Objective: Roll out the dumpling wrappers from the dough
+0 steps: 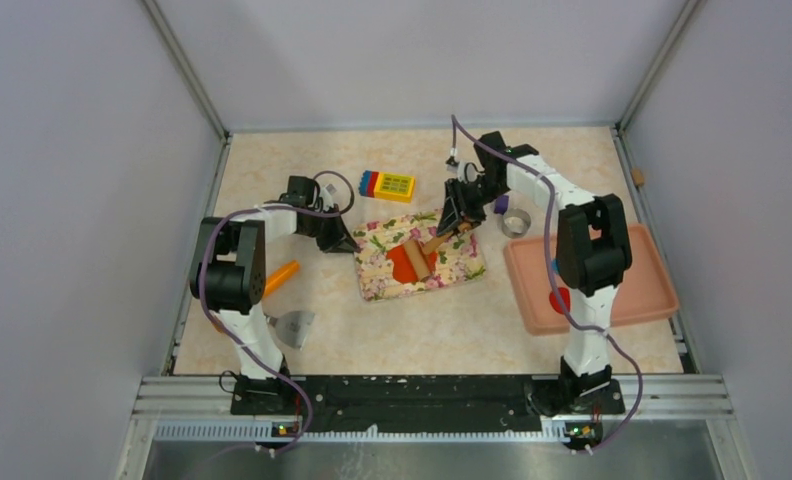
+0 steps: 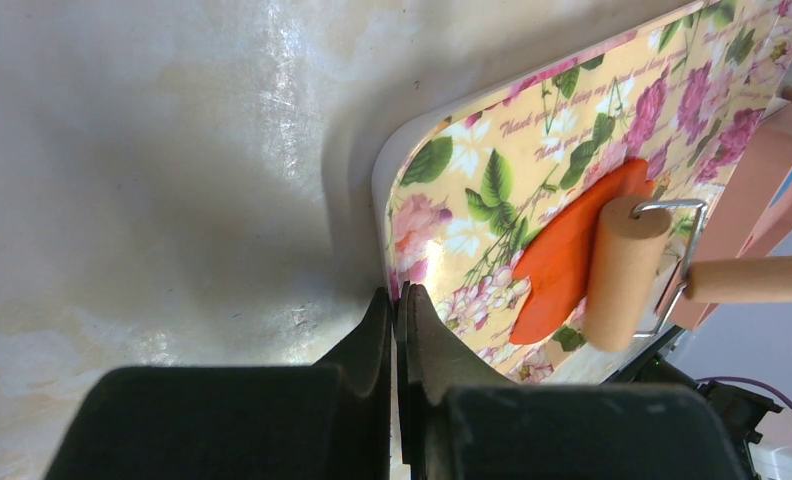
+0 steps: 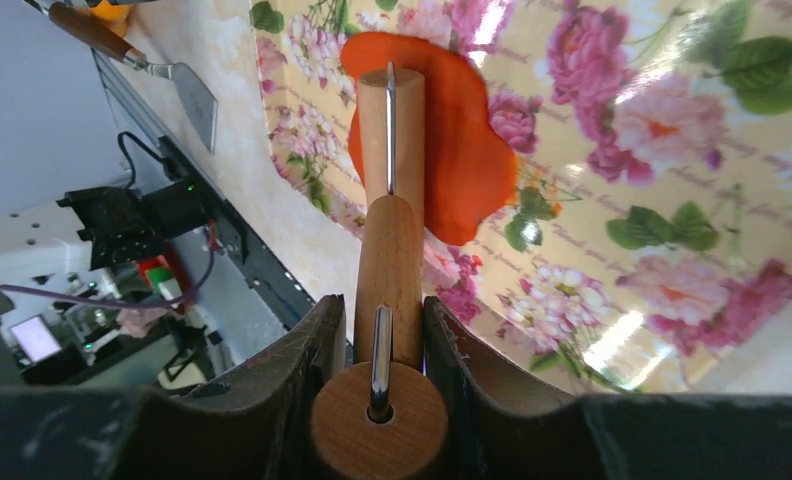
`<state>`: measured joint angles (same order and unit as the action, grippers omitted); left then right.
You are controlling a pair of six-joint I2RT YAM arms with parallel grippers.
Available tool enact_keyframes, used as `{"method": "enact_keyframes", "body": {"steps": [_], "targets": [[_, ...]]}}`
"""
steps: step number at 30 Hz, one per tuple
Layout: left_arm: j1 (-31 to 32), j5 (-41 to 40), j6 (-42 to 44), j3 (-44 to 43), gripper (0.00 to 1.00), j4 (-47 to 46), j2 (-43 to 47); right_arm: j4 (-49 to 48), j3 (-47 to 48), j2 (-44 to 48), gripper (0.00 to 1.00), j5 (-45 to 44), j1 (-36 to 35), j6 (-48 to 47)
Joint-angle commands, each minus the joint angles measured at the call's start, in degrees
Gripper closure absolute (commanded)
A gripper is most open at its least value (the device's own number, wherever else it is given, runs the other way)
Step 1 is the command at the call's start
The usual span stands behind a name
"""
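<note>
Right pincer [image 3: 387, 318] clamped on the wooden handle of the roller [image 3: 407, 140], one finger on each side of the handle, reaching in over the far right part of the floral board [image 1: 452, 270]. Roller drum down on the dough [image 1: 406, 262], with a metal yoke over the drum. Dough flattened to a thin red-orange patch with an uneven, lobed outline, lying near the middle of the board, part of it under the drum.

Left pincer [image 2: 397, 325] fully closed with the board's thin edge between the fingers, tips down at the left edge of the board near a rounded corner.

On the right of the worktop, a peach tray [image 1: 652, 295] with one small flat red dumpling wrapper [image 1: 558, 298], half hidden behind the right arm. Between tray and board, toward the far side, a metal ring [image 1: 515, 222] on the worktop. Beyond the board, a yellow, blue and red toy block [image 1: 389, 184]. Near the left arm's base, an orange carrot toy [image 1: 282, 276] and a metal scraper [image 1: 294, 326], both well apart from the board.
</note>
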<state>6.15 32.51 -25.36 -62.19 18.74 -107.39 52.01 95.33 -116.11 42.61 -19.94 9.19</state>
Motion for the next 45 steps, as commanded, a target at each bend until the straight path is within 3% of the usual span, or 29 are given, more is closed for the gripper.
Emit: {"method": "enact_keyframes", "body": {"steps": [1, 11, 25, 35, 41, 45], "targets": [[0.2, -1.6, 3.0, -0.9, 1.00, 0.9, -1.9, -0.6, -0.2, -0.3, 1.00, 3.0, -0.6, 5.6], [0.2, -1.2, 2.4, -1.4, 1.00, 0.8, -1.8, 1.9, -2.4, -3.3, 1.00, -11.6, -0.3, 5.3], [0.2, -0.7, 1.3, -1.1, 1.00, -0.2, -1.6, -1.3, -0.3, -10.8, 1.00, -18.6, -5.5, 2.3], [0.1, -0.4, 0.6, -1.1, 1.00, -0.8, -1.8, -3.4, 6.2, -13.2, 1.00, -13.3, -10.4, 1.4], [0.1, 0.0, 0.6, -1.5, 1.00, -0.8, -2.0, -2.1, 11.5, -5.5, 1.00, -4.3, -10.0, -3.9], [0.1, 0.1, 0.2, -1.4, 1.00, -1.2, -1.9, -0.6, 9.2, 0.6, 1.00, -1.5, -8.7, -4.8]]}}
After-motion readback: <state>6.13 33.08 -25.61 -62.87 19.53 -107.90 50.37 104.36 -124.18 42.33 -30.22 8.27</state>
